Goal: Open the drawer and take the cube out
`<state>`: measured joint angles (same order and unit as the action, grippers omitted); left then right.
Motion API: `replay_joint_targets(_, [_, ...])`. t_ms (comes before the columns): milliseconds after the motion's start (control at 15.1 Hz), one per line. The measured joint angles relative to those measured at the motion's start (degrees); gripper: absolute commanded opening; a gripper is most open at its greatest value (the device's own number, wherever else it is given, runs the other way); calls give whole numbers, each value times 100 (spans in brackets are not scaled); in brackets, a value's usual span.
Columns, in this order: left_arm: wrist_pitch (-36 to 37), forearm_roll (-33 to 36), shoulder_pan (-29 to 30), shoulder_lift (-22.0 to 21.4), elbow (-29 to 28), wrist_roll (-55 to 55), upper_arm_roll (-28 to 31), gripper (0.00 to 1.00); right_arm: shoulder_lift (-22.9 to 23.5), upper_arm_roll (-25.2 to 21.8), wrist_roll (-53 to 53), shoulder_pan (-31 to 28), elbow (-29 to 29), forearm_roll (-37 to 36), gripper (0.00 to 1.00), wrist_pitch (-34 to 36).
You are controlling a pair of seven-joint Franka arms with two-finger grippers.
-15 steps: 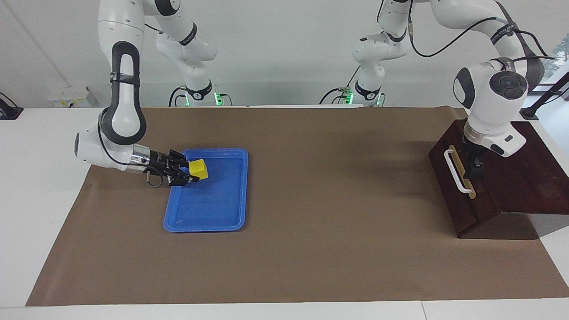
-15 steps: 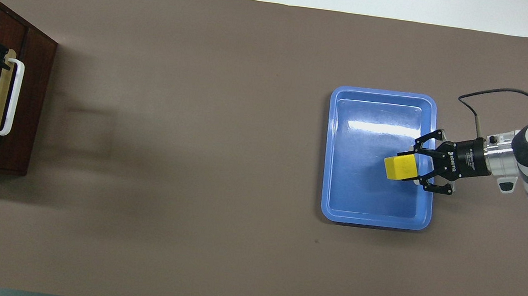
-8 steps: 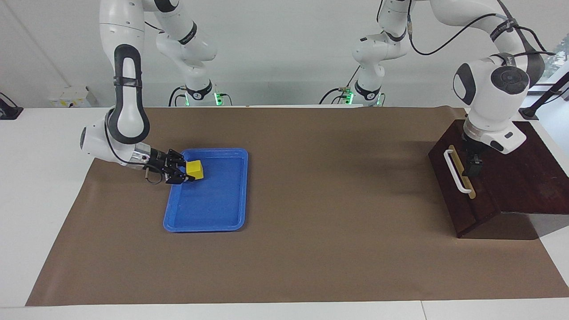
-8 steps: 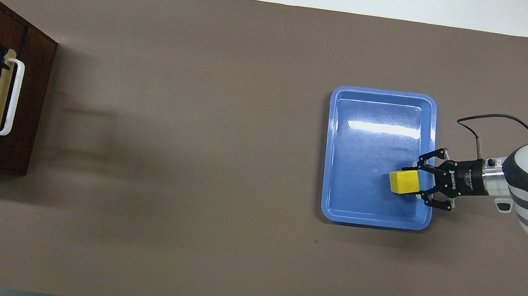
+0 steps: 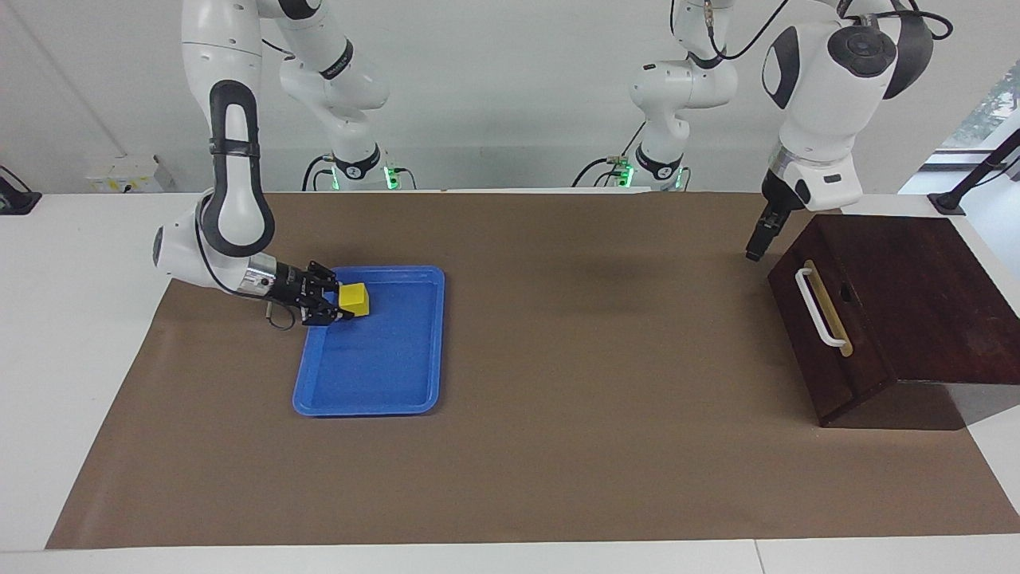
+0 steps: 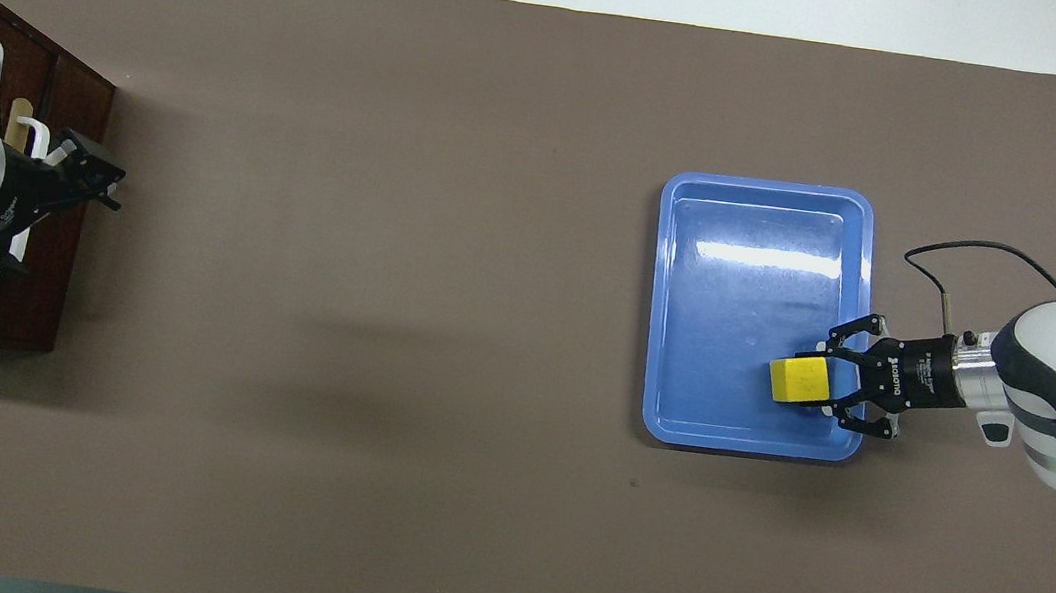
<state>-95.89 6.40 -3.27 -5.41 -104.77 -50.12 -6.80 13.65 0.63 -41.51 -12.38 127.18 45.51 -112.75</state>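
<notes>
The cube was held by the right gripper over the blue tray's five o'clock corner, seen overhead, to be set down gently. The left gripper was open.

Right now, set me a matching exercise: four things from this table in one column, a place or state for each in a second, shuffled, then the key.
Column one
1. cube
2. drawer
3. left hand
4. blue tray

Column two
A. pushed in, white handle free
B. lying on the brown mat toward the right arm's end of the table
C. gripped by the right hand over the tray's end nearer the robots
D. open, raised in the air beside the cabinet

Pairs: 1-C, 2-A, 3-D, 4-B
</notes>
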Motion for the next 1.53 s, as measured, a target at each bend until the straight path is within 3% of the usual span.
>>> replay_joint_targets(266, [389,-246,-5,-60,330,1950,123,100,-28,0,0,0,96,0,0,-6])
replay_joint_targets(332, [414,-262,19,-69,355,2454,180,100,-30,0,-8,0,99,0,17,-9])
replay_joint_targets(465, [419,-271,219,-71,361,3382,244,100,-33,0,-81,0,102,0,75,-10])
replay_joint_targets(531, [418,-288,350,-72,361,3678,262,100,-34,0,-101,0,103,0,100,-10])
replay_joint_targets(1063, [353,-335,361,-103,387,3805,18,100,-217,31,-623,36,-182,-323,100,103])
replay_joint_targets(1395, [369,-335,354,-99,438,3896,16,98,-741,66,-732,207,-1391,-1335,100,1194])
replay_joint_targets(1528, [506,-335,353,91,691,3926,13,98,-850,82,-376,278,-1941,-1736,100,1549])
